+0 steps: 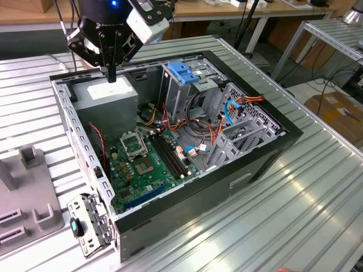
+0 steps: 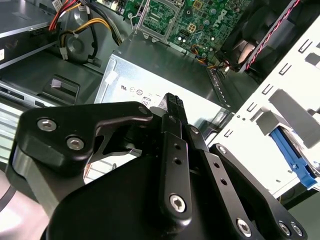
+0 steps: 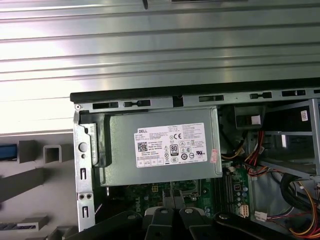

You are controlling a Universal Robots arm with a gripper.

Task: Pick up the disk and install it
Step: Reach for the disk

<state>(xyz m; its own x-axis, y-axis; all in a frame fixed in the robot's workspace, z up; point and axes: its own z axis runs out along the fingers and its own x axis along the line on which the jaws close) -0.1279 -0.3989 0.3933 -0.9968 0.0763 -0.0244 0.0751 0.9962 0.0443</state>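
Observation:
My gripper (image 1: pixel 112 76) hangs over the back corner of the open computer case (image 1: pixel 266 144), just above the grey power-supply box (image 1: pixel 108 99). Its black fingers (image 2: pixel 172 107) are pressed together with nothing between them. In the second wrist view the fingertips stand over the box's white sticker (image 2: pixel 145 95). The disk is partly in view at the grey fixture. A blue plastic piece (image 2: pixel 295 162) shows beyond the case's rear panel, and a blue edge (image 3: pixel 7 151) lies at the grey fixture; both belong to the disk's caddy. A blue handle piece (image 1: pixel 184 71) tops the drive cage.
The case lies on its side on a ribbed metal table (image 1: pixel 295 215), with the green motherboard (image 1: pixel 144 170) and orange and red cables (image 1: pixel 212 139) exposed. A grey slotted fixture (image 1: pixel 25 198) sits at the exterior view's left. The case's rear panel (image 1: pixel 79 147) stands upright beside it.

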